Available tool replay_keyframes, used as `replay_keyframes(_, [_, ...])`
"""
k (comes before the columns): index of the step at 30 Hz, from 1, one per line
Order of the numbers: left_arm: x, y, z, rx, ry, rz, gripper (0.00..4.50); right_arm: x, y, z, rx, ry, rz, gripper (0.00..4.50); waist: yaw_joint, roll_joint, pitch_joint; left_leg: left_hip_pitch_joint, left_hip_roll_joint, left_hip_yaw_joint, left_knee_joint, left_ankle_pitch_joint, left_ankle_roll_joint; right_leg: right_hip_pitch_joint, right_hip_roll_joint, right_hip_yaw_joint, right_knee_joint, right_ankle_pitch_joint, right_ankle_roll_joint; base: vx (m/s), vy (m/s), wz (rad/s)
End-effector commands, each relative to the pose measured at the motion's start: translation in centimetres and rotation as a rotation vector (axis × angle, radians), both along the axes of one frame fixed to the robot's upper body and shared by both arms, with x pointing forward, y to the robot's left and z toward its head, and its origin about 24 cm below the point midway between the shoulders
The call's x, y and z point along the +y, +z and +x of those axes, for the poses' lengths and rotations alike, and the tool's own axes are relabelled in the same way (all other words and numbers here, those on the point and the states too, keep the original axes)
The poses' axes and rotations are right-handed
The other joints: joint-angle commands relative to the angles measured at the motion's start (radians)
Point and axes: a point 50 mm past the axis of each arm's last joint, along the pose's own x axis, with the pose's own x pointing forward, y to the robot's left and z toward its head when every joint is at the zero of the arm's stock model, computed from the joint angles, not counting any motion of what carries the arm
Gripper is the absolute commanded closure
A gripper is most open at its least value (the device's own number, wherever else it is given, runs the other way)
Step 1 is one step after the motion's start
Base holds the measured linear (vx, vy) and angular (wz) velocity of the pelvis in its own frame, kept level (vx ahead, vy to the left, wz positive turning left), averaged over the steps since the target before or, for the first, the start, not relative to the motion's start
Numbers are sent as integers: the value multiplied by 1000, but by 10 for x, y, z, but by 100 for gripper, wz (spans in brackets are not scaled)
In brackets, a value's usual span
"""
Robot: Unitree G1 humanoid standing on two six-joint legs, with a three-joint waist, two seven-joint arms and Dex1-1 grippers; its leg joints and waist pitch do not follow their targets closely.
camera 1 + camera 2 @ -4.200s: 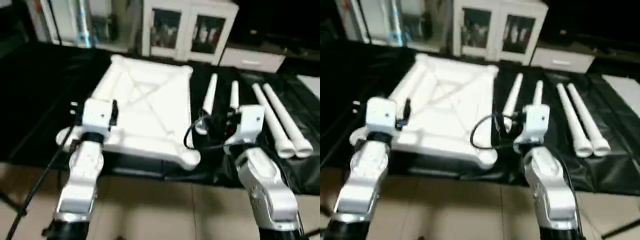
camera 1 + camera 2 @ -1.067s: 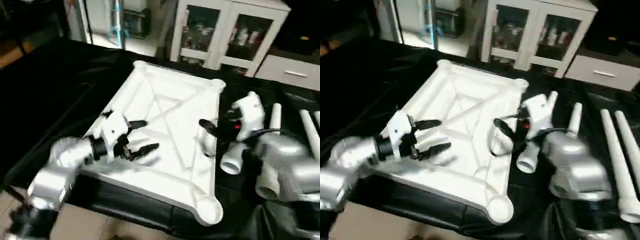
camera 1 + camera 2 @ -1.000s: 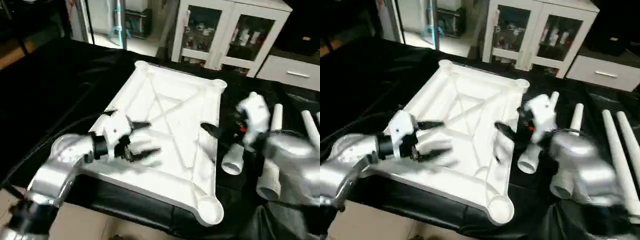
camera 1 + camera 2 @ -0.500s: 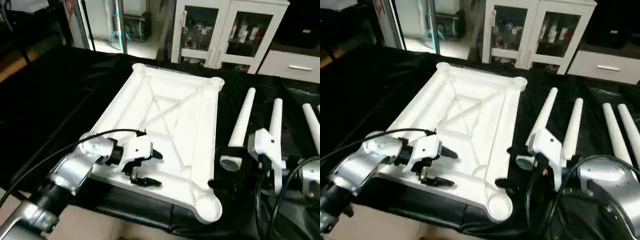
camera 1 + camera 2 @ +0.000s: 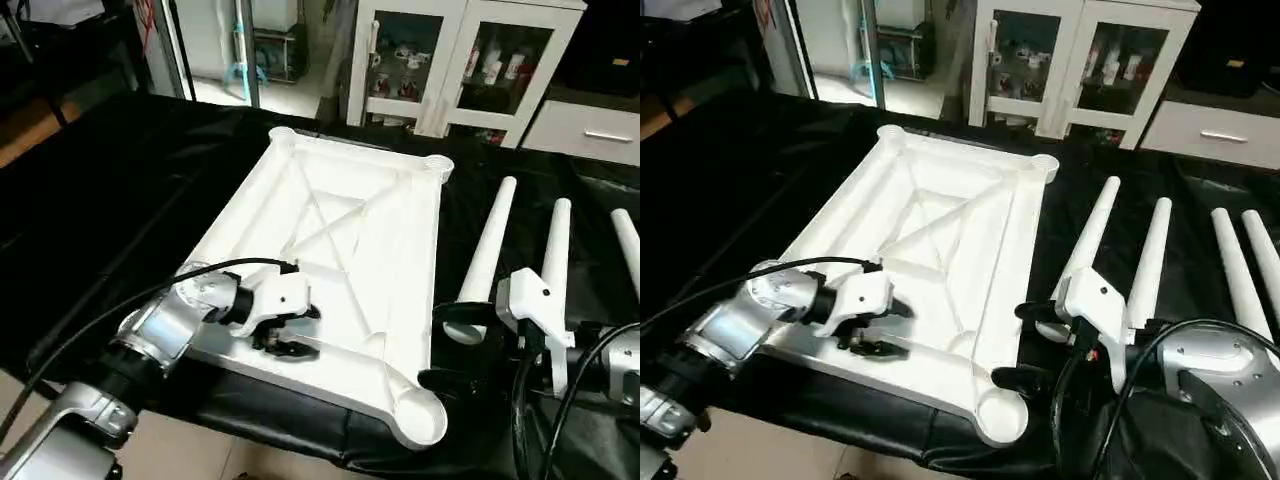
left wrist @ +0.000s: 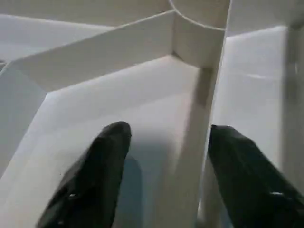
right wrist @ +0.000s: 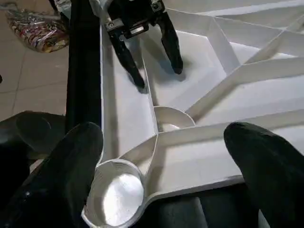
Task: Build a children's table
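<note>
A: Left side, what grips the children's table (image 5: 350, 240)?

B: The left gripper (image 5: 288, 331) straddles a rib near the front edge of the upturned top on the black desk (image 5: 90, 200); its fingers (image 6: 99, 166) stand wide either side, probably to steady the top. Whether they press it, I cannot tell.

A: And to the right?

B: The right gripper (image 5: 1025, 345) hovers beside the front corner socket (image 7: 116, 190), fingers (image 7: 57, 166) wide and empty. Four legs (image 5: 490, 240) lie further right, within reach for fitting.
</note>
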Motion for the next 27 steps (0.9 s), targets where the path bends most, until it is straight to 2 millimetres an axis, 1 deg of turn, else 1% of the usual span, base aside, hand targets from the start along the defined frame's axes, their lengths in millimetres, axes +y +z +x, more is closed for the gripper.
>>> replay_keyframes(1, [0,2,1,-7,-11,-3,169,2,2,-1,-10,7,-11,0,1,-11,-53,0,69,-25,-82,-112,43,51,-94,55,-84,-188,-212,0,0,0])
replay_keyframes(2, [0,2,1,-7,-13,-2,186,2,2,-1,-10,7,-11,0,1,-11,-53,0,69,-25,-82,-112,43,51,-94,55,-84,-188,-212,0,0,0])
replay_keyframes(3, [0,1,0,-4,-9,-14,198,2,2,0,-11,5,-11,0,1,-8,-54,1,69,-26,-82,-113,42,49,-94,55,-84,-199,-207,0,0,0])
replay_keyframes(5, [-1,1,1,-6,-4,-22,204,2,2,0,-13,3,-11,0,1,-9,-54,1,69,-26,-82,-109,42,49,-93,55,-83,-192,-206,0,0,0])
replay_keyframes(6, [-1,2,0,-14,7,-36,217,2,1,1,-15,-3,-10,0,2,-10,-55,-1,69,-26,-81,-93,46,50,-94,54,-80,-166,-209,0,0,0])
replay_keyframes(8, [-2,2,0,-16,16,-43,237,2,0,1,-17,-7,-7,0,2,-9,-55,0,69,-26,-81,-93,48,49,-93,54,-80,-162,-212,0,0,0])
replay_keyframes(10, [-1,2,0,-20,24,-38,244,2,0,2,-19,-11,-4,0,1,-9,-54,0,70,-26,-82,-103,47,49,-94,54,-82,-183,-209,0,0,0])
replay_keyframes(11, [0,1,0,-23,28,-34,249,3,-1,2,-19,-14,-4,0,1,-13,-54,0,70,-26,-82,-106,47,49,-94,54,-83,-189,-208,0,0,0])
replay_keyframes(12, [1,-1,-1,-23,35,-21,249,3,-1,2,-18,-15,-3,0,1,-11,-53,-1,70,-27,-83,-110,44,49,-95,54,-82,-197,-207,0,0,0])
replay_keyframes(15, [6,-4,-1,-32,63,14,284,3,-3,2,-19,-23,-4,0,0,-10,-51,-1,69,-27,-84,-119,40,48,-95,54,-86,-222,-198,0,0,0])
replay_keyframes(16, [7,-5,-1,-36,77,21,289,3,-3,3,-20,-25,-5,0,0,-11,-50,0,69,-27,-85,-128,37,47,-94,55,-88,-244,-189,0,0,0])
replay_keyframes(18, [11,-7,1,-47,108,38,316,2,-2,3,-23,-30,-7,0,0,-11,-48,1,68,-27,-85,-141,33,45,-94,55,-92,-274,-181,0,0,0])
replay_keyframes(22, [18,-8,4,-61,142,58,346,2,-2,5,-31,-38,-12,0,-3,-11,-48,0,66,-28,-86,-151,29,44,-92,54,-96,-314,-157,0,0,0])
replay_keyframes(23, [20,-8,5,-64,155,67,346,1,-2,5,-33,-40,-13,0,-3,-10,-48,2,67,-28,-86,-152,27,43,-92,55,-97,-319,-155,0,0,0])
replay_keyframes(24, [25,-9,7,-73,188,86,373,1,-2,6,-37,-46,-16,0,-2,-11,-49,1,67,-28,-86,-150,27,43,-92,55,-97,-312,-156,0,0,0])
replay_keyframes(27, [30,-9,8,-77,219,95,380,0,-2,7,-44,-53,-19,0,-3,-10,-48,-1,68,-30,-89,-145,26,44,-93,55,-94,-295,-161,0,0,0])
